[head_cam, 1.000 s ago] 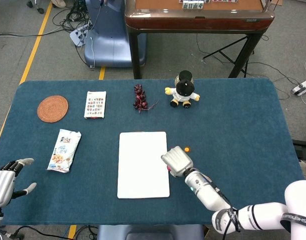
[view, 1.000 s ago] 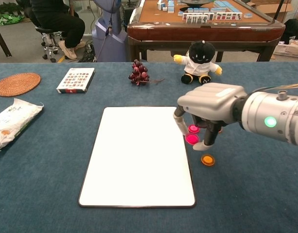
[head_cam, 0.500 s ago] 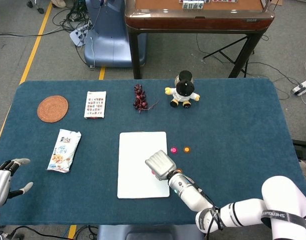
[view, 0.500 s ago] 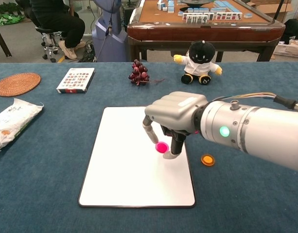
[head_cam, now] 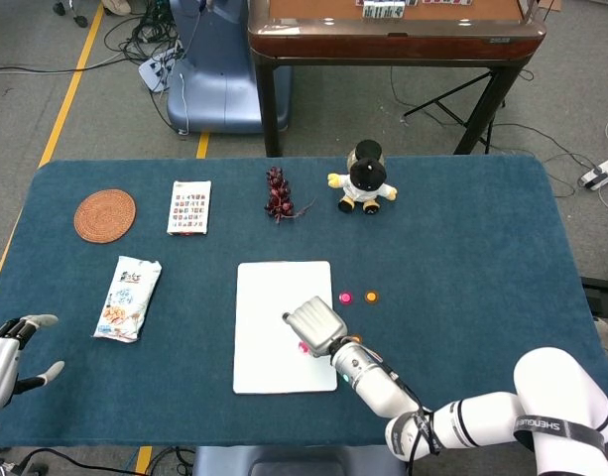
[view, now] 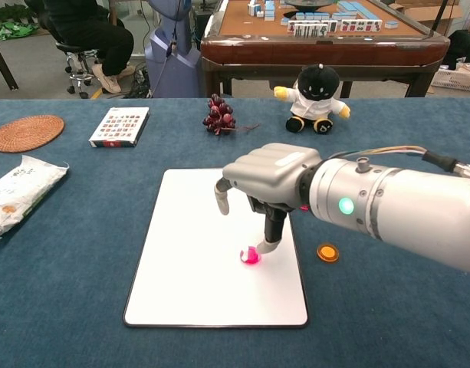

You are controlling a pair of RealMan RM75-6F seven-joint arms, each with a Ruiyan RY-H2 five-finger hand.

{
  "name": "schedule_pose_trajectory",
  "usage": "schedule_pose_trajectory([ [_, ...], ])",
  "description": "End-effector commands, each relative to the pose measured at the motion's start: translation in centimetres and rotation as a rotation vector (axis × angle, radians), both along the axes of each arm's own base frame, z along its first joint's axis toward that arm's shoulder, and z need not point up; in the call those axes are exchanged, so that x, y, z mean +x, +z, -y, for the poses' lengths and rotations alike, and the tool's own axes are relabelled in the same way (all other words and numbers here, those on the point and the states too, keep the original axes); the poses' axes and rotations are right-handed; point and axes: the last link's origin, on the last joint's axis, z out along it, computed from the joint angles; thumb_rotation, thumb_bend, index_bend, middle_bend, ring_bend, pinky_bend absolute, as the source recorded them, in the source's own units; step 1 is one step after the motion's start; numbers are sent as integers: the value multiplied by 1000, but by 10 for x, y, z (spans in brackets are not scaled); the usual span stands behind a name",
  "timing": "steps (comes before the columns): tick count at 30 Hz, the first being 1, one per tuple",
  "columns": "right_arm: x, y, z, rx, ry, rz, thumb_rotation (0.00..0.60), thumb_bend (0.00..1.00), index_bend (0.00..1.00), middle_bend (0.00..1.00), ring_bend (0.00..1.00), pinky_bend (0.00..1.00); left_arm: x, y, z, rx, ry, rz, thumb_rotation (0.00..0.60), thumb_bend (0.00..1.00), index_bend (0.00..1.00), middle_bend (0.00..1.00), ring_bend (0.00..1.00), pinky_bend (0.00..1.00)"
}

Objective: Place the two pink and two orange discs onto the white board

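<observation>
1 pink disc (view: 251,256) lies on the white board (view: 196,253), my right hand (view: 267,178) above it w/ a fingertip touching, fingers apart, grasping nothing. Off board: 1 more pink disc (head_cam: 345,297) & 2 orange discs (head_cam: 371,296) (view: 327,251). Left hand (head_cam: 6,353) released, at table edge.

Pink and orange on white and blue
The white board (view: 196,253) carries a pink disc (view: 251,256); an orange disc (view: 327,251) lies on the dark blue desk (view: 73,268).
</observation>
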Motion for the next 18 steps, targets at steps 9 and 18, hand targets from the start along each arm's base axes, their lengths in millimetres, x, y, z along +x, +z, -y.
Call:
schedule_pose_trajectory([
  [9,-26,30,24,-101,-62,-42,600,114,322,1000,1000,1000,0,-3,-1,-5,7,-8,600,164,397,380,340,484],
  [18,-40,35,46,-150,-131,-62,600,119,322,1000,1000,1000,1,-1,0,-2,0,-6,600,165,397,380,340,484],
])
